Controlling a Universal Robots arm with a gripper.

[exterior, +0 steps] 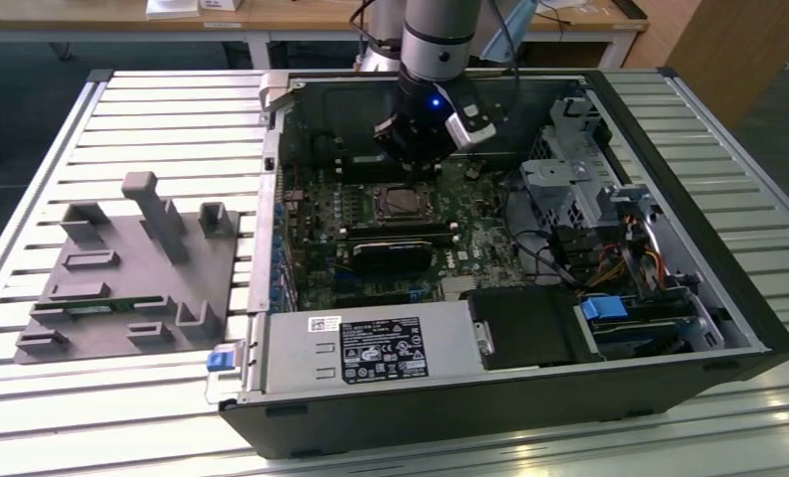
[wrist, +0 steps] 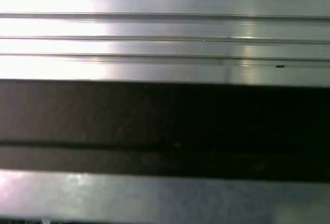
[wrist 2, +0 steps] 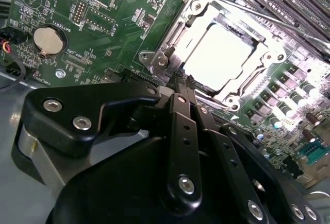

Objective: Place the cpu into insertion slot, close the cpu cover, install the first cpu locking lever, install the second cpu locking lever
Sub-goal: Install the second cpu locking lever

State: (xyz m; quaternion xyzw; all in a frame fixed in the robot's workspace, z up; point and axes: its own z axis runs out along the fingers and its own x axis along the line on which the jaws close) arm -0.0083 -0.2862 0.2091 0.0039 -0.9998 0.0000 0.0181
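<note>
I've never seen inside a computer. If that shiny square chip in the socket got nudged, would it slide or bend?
Probably neither. The cpu looks like a flat, rigid metal-topped slab, and the cpu cover frames its edges, so it likely stays put. Its smooth, glossy top may be slippery to grip.

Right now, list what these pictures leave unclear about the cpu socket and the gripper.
- The insertion slot, second wrist view: the cpu glares white, so its surface detail is lost.
- The cpu cover: its near edge sits behind the gripper.
- Locking levers: whether either is latched cannot be told.
- Exterior view: the gripper hangs over the socket's far edge.
</note>
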